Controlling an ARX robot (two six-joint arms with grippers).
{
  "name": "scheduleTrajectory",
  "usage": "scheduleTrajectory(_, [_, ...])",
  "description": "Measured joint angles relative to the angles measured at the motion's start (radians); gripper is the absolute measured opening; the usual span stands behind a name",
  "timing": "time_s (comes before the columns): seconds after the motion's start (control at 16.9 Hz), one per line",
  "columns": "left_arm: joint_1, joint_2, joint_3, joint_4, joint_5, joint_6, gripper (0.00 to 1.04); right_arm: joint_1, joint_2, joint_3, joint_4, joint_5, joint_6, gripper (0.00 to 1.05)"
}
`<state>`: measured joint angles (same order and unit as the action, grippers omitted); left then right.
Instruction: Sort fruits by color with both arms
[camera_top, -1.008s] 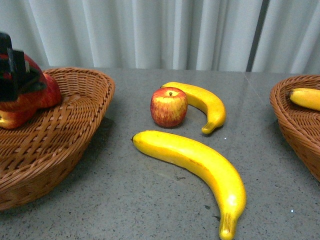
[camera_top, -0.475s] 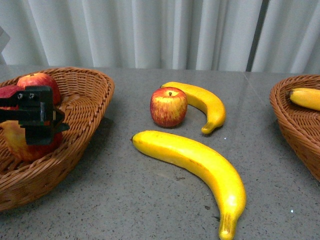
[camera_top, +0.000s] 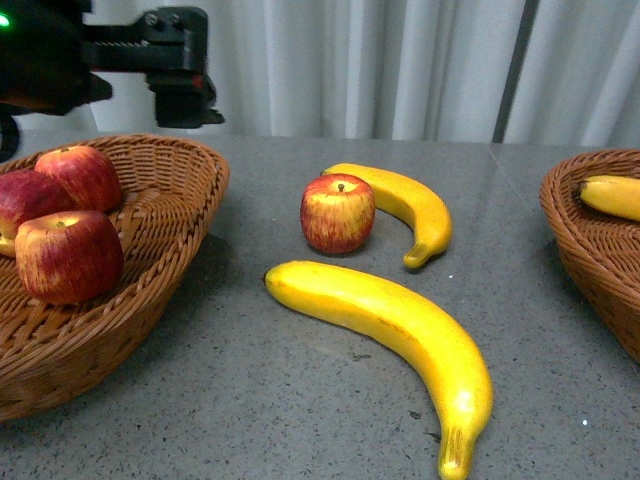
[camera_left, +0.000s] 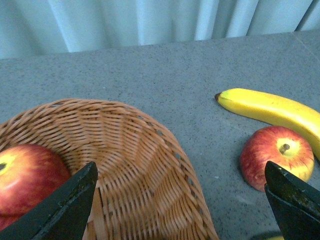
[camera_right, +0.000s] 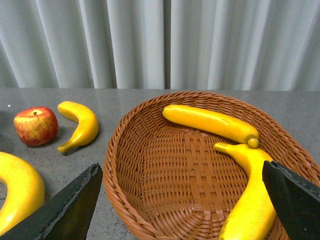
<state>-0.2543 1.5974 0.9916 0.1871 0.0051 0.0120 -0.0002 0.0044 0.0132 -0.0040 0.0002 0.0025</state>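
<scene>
Three red apples lie in the left wicker basket (camera_top: 190, 215); the nearest is a streaked one (camera_top: 68, 255). My left gripper (camera_top: 185, 90) hangs open and empty above that basket's far rim. A loose apple (camera_top: 338, 213) stands mid-table beside a small banana (camera_top: 400, 205), with a large banana (camera_top: 390, 330) in front. In the left wrist view the open gripper (camera_left: 182, 210) spans the basket rim (camera_left: 165, 150) and the loose apple (camera_left: 277, 157). My right gripper (camera_right: 182, 205) is open over the right basket (camera_right: 130, 200), which holds two bananas (camera_right: 210, 122).
The right basket (camera_top: 590, 250) at the front view's right edge shows one banana (camera_top: 610, 195). A pale curtain hangs behind the grey table (camera_top: 250, 400). The right arm is out of the front view.
My left gripper let an apple go into the left basket, then rose up and to the right, out of the basket. The loose fruits have not moved.
</scene>
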Motion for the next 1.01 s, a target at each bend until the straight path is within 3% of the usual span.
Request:
scheduleTrajectory(0.18, [-0.051, 0.187, 0.188, -0.045, 0.075, 0.043, 0.98, 0.000, 0.000, 0.000, 0.000, 0.000, 0.000, 0.98])
scheduleTrajectory(0.47, [-0.157, 0.313, 0.303, -0.149, 0.067, 0.137, 0.98, 0.000, 0.000, 0.000, 0.000, 0.000, 0.000, 0.98])
scheduleTrajectory(1.01, [-0.166, 0.414, 0.354, -0.136, 0.091, 0.154, 0.98, 0.000, 0.000, 0.000, 0.000, 0.000, 0.000, 0.98])
